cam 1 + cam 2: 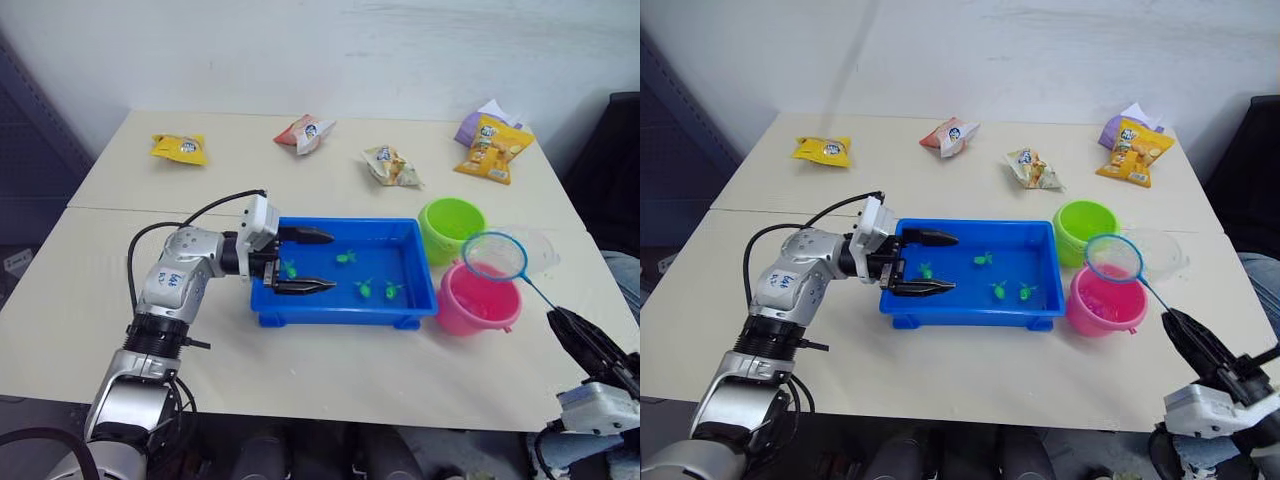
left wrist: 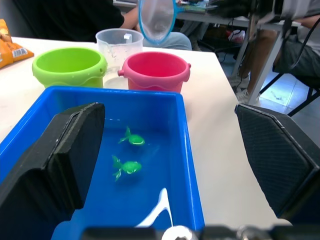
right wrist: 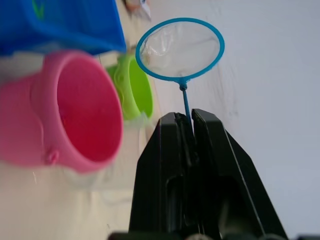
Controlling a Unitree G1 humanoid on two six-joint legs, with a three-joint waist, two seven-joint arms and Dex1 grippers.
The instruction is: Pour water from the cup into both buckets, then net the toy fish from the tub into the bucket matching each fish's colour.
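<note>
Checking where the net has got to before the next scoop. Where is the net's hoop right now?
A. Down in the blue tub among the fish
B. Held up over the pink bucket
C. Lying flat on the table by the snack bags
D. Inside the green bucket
B: the right hand grips the handle, and the net hangs above the pink bucket, beside the green bucket.

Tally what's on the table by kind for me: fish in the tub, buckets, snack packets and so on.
Green toy fish in the blue tub: 4
Buckets, lime green and pink: 2
Clear cup: 1
Net, held in the right pincer: 1
Blue tub: 1
Snack packets along the far edge: 5
Total: 14
</note>
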